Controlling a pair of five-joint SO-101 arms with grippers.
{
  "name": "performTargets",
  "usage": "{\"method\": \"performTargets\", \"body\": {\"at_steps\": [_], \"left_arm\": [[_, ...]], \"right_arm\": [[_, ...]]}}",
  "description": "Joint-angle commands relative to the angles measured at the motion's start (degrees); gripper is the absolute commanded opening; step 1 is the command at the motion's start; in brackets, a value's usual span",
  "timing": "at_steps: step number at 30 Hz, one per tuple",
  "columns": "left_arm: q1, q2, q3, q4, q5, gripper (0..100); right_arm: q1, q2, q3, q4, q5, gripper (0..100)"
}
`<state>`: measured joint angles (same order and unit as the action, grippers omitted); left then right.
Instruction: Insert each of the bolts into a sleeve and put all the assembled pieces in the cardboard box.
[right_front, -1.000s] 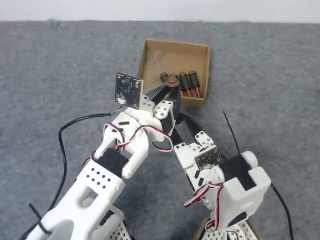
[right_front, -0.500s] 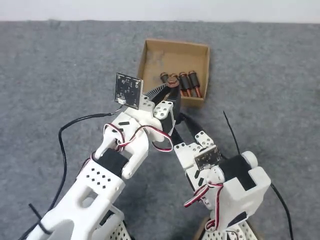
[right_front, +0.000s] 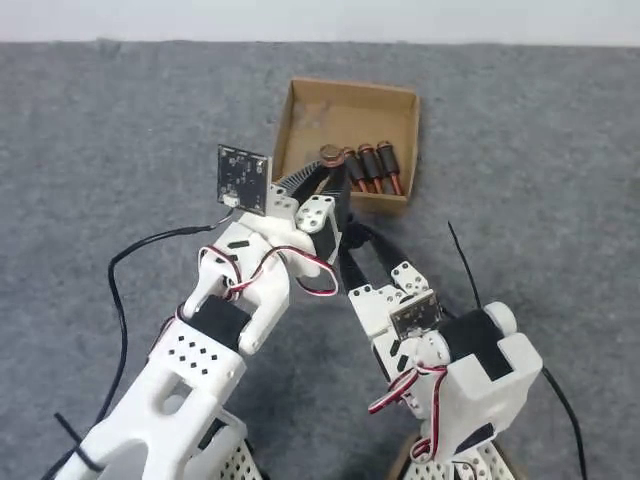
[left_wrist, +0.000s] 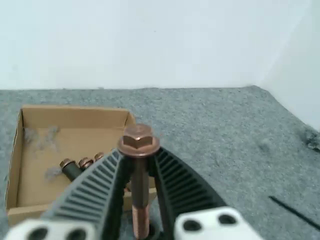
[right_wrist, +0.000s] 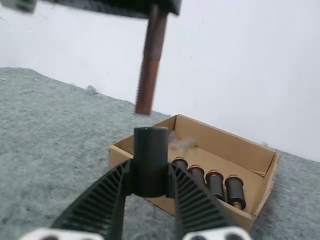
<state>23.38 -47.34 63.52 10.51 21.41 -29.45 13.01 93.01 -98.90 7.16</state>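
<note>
Gripping a copper-coloured bolt (left_wrist: 139, 144) upright in the left gripper (left_wrist: 139, 165), ribbed jaws clamped on the shank just under the flanged hex head, threaded end pointing down. Hangs raised above the grey carpet (right_front: 120, 130) at the near wall of the cardboard box (right_front: 350, 95), the head showing over the box's inside in the high view, just beside the row of assembled pieces (right_front: 368, 165) lying there. Holds a black sleeve (right_wrist: 150, 150) upright in the right gripper (right_wrist: 150, 175), jaws closed tight around its lower half, open end facing up. Sits lower than the bolt and apart from it in the right wrist view, with a clear gap between threaded tip and sleeve rim; cannot tell how well the two line up in depth. Rests open-topped on the carpet beyond both grippers, holding four of those pieces side by side along its near wall, black bodies parallel, copper heads toward the far wall. Shows the white right arm (right_front: 470, 370) lower in the high view, beside the left arm (right_front: 250, 290), both pointed toward the box
</note>
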Motion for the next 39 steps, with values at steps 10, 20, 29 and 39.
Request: {"method": "performTargets", "body": {"at_steps": [10, 20, 29, 39], "left_arm": [[-0.4, -0.4, 5.0, -12.5, 0.8, 1], [2.3, -0.4, 4.2, -12.1, 0.8, 1], [2.4, -0.4, 6.5, -12.1, 0.8, 1], [2.1, 0.2, 8.6, -12.4, 0.9, 1]], "right_arm": [[0.6, -0.9, -0.5, -1.8, -0.6, 0.6], [0.7, -0.9, -0.5, -1.8, -0.6, 0.6], [0.7, -0.9, -0.5, -1.8, -0.6, 0.6], [0.7, -0.9, -0.5, -1.9, -0.6, 0.6]]}}
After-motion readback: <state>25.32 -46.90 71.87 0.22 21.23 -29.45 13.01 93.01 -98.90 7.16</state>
